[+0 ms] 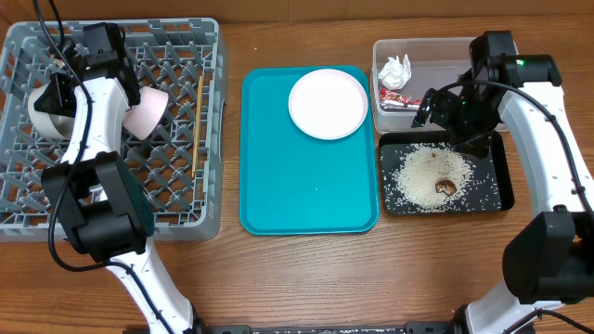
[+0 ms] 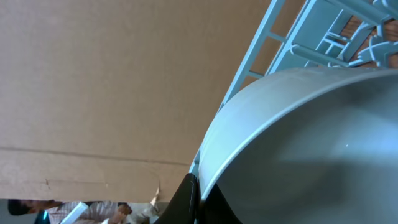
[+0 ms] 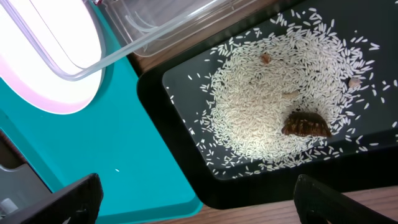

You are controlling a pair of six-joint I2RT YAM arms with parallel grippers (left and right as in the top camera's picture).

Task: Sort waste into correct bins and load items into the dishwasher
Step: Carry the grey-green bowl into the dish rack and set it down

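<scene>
**Sorting table, left to right: one rack, one serving tray, two bins**

Along the left edge, reaching the far-left corner, stands one grey dish rack [image 1: 111,218]. It holds two bowls: a white bowl [image 1: 44,111] by its left wall, partly under the arm, and a pale bowl [image 1: 150,109] tipped on its side near the middle. Towards the rack's right wall the wooden chopsticks [image 1: 198,121] lie as one thin line, so they cannot be counted apart. The left gripper [image 1: 74,60] sits inside the rack near the far-left corner. In the left wrist view a curved bowl wall [image 2: 298,143] fills the lower right, and two dark fingertips straddle its rim. It cannot be told which bowl this is, or whether the pincer is pinching it.

At the table's centre lies one teal tray [image 1: 297,186]. It carries one round white plate [image 1: 328,103] in its far-right corner.

Near the far-right corner stands one clear tub [image 1: 445,51]. It contains one crumpled white tissue [image 1: 395,70] and one red wrapper [image 1: 401,100].

Just nearer along the right side lies one black tray [image 1: 497,199]. It holds a heap of rice grains [image 3: 261,106] and one brown lump [image 3: 306,124].

The right gripper [image 3: 199,202] hangs over the black tray's left edge, its fingers spread wide with nothing between them.
</scene>
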